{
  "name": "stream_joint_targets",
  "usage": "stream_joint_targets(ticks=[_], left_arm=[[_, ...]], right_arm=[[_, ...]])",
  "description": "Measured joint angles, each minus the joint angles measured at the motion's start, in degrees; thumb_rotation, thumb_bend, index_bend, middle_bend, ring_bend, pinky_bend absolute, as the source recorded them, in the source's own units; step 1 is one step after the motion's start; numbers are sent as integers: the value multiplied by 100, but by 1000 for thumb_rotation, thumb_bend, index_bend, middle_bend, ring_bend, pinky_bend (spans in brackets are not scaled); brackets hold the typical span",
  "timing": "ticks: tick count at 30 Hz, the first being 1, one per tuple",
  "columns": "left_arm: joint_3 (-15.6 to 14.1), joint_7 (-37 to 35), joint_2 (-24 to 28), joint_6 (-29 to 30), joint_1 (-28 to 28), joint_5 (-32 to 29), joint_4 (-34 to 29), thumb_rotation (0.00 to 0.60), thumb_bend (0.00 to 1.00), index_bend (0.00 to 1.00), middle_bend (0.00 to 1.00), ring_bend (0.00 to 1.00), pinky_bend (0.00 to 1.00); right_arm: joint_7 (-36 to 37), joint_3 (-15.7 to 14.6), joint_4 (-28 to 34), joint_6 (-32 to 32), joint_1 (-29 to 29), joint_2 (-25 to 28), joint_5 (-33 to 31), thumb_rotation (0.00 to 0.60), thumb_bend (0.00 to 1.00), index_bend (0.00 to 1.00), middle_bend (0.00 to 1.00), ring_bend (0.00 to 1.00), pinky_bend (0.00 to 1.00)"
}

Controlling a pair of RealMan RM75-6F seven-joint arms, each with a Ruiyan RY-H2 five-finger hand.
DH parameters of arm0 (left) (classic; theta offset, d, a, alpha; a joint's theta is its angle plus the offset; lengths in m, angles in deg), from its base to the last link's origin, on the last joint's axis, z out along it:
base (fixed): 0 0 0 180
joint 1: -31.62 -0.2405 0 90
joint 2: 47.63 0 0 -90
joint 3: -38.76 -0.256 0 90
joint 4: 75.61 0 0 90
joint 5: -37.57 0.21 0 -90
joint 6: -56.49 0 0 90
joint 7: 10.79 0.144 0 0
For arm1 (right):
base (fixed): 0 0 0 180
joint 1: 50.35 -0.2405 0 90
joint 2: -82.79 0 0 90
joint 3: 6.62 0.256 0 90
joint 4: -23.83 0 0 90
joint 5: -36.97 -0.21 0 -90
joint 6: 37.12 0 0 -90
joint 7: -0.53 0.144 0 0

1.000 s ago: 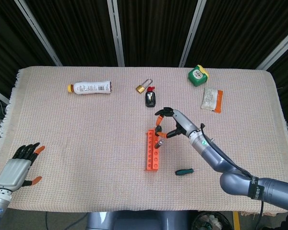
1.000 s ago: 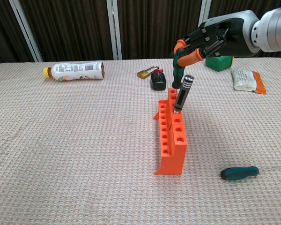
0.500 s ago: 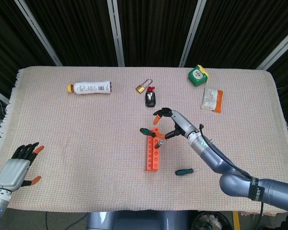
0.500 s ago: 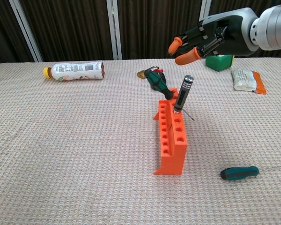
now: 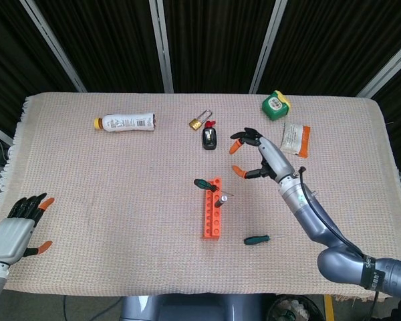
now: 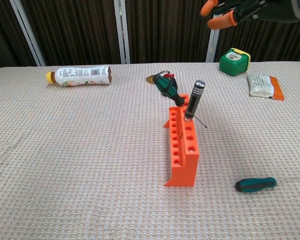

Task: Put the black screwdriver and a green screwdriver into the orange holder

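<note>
The orange holder (image 5: 212,210) (image 6: 183,150) stands mid-table. The black screwdriver (image 6: 194,101) (image 5: 220,198) stands tilted in one of its far holes. A green screwdriver (image 6: 168,89) (image 5: 203,184) leans across the holder's far end, handle up to the left, tip on the cloth at the right. A second green screwdriver (image 5: 256,239) (image 6: 255,184) lies on the cloth to the holder's right. My right hand (image 5: 257,153) (image 6: 229,8) hovers open, above and right of the holder, holding nothing. My left hand (image 5: 17,227) is open at the table's near-left edge.
A white bottle (image 5: 125,122) (image 6: 78,75) lies at the far left. A brass padlock (image 5: 197,122) and black key fob (image 5: 209,139) sit behind the holder. A green tape measure (image 5: 275,105) (image 6: 234,61) and a white-orange packet (image 5: 294,139) (image 6: 263,86) are at the far right.
My right hand let go of a green screwdriver, which now leans on the holder's far end, then lifted up and away to the right. My left hand shifted slightly left.
</note>
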Motion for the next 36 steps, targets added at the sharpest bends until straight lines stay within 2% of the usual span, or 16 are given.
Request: stream_joint_targets(ticks=[3,8,13,16,18,21,26,36], left_arm=[[23,21,-10,88,-33,-9,29,600,192,89,0,0,0],[61,51,-11,209,-79,-14,47,600,193,92,0,0,0],[112,-11,-22,459,-142,70,76,600,193,97,0,0,0],[122,-48,-47,587,-193,154,132,600,194,99,0,0,0],[100,-63,-43,579,-213,171,134,600,193,99,0,0,0],[90,-64,-39,558,-227,148,108,600,193,98,0,0,0],[79,18,-134,563,-238,183,99,600,192,98,0,0,0],[69,113,-192,843,-313,447,11,600,193,96,0,0,0]], right_arm=[[-188,-67,9,-539,211,-4,291,600,391,436,230,0,0],[-688,-400,-151,-1538,676,-114,1051,600,399,375,222,4,0],[-1030,-970,-479,-1979,1150,-143,1682,600,383,288,151,0,0],[-1272,-1352,-796,-2153,1430,-144,2078,600,354,197,101,0,0],[-1451,-1491,-1004,-2375,1607,-191,2222,600,328,107,40,0,0],[-1774,-1711,-1410,-2810,1970,-334,2371,600,295,60,2,0,0],[-2056,-2018,-1896,-3326,2642,-601,2414,600,276,47,0,0,0],[-2083,-2219,-1860,-3964,3453,-612,2573,600,277,51,0,0,0]])
